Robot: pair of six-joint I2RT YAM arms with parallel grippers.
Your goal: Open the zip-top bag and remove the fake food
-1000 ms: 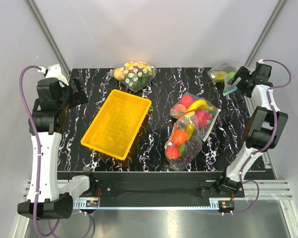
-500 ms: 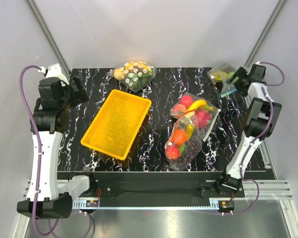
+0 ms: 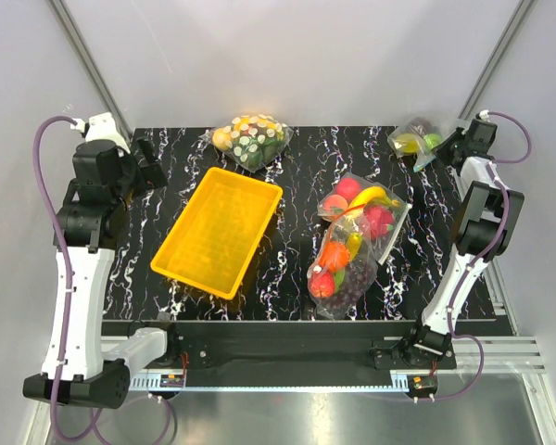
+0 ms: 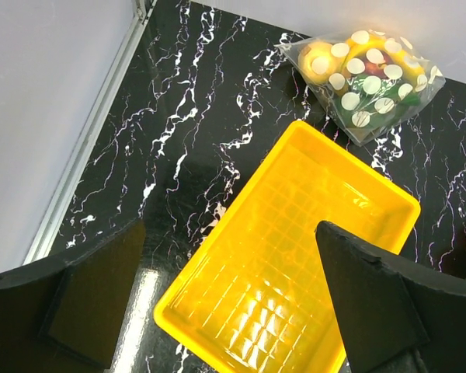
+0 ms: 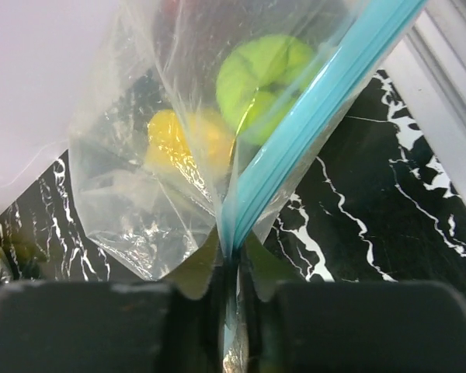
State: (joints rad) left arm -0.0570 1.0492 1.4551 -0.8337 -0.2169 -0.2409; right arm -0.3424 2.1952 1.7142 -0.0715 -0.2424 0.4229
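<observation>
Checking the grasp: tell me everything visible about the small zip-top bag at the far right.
The zip-top bag is small, clear, crinkled plastic with a blue-teal zip strip along its mouth, apparently shut. Inside show a bright green ball and a yellow piece. It is at the table's far right corner, its strip pinched between the right gripper's closed fingers.

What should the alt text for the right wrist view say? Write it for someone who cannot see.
The right gripper is shut on the blue-teal zip strip of the zip-top bag, with the black marbled table behind it. Inside the clear plastic show a green ball and a yellow piece.
</observation>
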